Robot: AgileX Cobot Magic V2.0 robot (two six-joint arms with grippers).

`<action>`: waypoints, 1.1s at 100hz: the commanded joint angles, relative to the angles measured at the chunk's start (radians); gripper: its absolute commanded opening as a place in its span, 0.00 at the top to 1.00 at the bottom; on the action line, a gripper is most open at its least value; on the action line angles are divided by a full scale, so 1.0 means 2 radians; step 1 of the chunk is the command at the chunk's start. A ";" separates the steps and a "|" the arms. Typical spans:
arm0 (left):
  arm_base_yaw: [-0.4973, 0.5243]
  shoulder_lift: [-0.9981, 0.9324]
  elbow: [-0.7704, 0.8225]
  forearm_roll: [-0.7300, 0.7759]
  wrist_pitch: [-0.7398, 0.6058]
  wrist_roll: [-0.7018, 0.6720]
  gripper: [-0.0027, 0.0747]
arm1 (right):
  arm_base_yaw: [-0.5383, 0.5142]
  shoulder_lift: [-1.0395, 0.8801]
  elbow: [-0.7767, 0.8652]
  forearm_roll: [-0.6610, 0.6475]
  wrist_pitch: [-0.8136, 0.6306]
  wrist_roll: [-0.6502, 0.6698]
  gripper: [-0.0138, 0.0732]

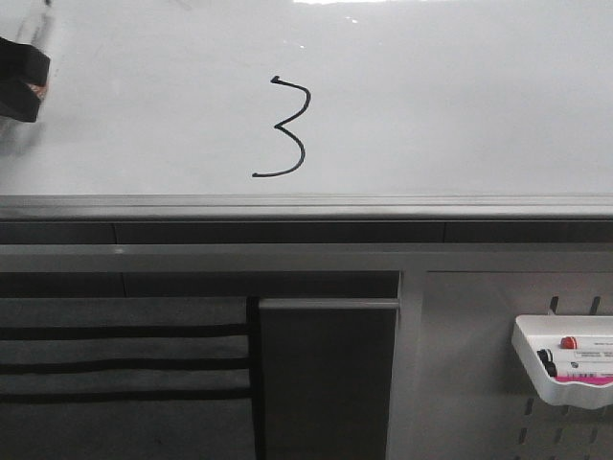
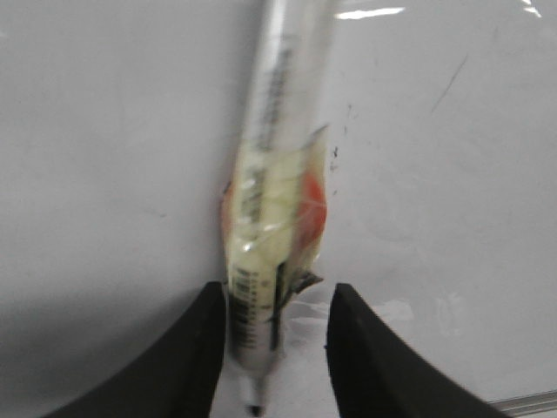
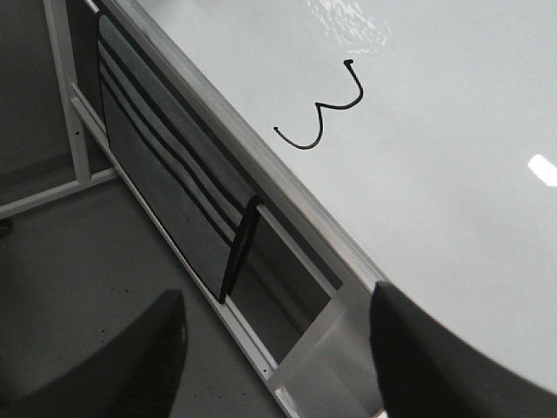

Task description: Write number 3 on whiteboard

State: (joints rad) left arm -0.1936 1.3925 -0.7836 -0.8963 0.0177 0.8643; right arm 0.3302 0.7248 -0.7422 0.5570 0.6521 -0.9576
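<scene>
Left gripper (image 2: 271, 348): its two black fingers (image 2: 187, 366) stand a little apart with a marker (image 2: 274, 218) between them. The barrel touches the one finger, while a wide gap shows at the other, so I cannot tell how firmly it is held.
Marker: a pale, clear barrel with a yellowish label and a red patch, wrapped in something like tape. It is blurred, so the print cannot be read. One dark end lies between the fingers.
Right gripper (image 3: 270, 366): its dark fingers stand wide apart with nothing between them. It hangs over the lower rail of the board, away from the writing.
Whiteboard (image 1: 460, 105): glossy white, filling the upper half of the front view, with a grey rail along its lower edge.
Number 3 (image 1: 285, 129): near the middle of the board in the front view. The left gripper shows at the far edge, at about 9 o'clock from the digit and well apart from it.
Look of the digit: a thin black line, with a small angular hook at the top, two bows open toward 9 o'clock, and a long tail that runs out to about 7 o'clock. It looks complete and readable.
Risk: if the marker sits loose, it may slip or tilt. If the arm passes again over the board, the tip may leave a stray line, or a finger may smear the fresh ink.
Tray (image 1: 565, 369): a white holder at about 4 o'clock from the digit, below the board, with some small items in it.
</scene>
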 commanded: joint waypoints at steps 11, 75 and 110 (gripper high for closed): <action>0.001 -0.013 -0.016 0.001 -0.017 0.000 0.43 | -0.004 -0.002 -0.012 0.015 -0.032 -0.001 0.37; 0.070 -0.254 -0.061 0.310 0.363 -0.169 0.44 | -0.004 -0.013 -0.099 -0.366 0.200 0.567 0.37; 0.050 -0.451 0.052 0.355 0.221 -0.264 0.44 | -0.004 -0.127 0.019 -0.367 -0.006 0.613 0.37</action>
State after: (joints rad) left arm -0.0731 0.5544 -0.7348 -0.1521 0.6312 0.3571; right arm 0.3281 0.5140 -0.7225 -0.1969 0.8357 0.2557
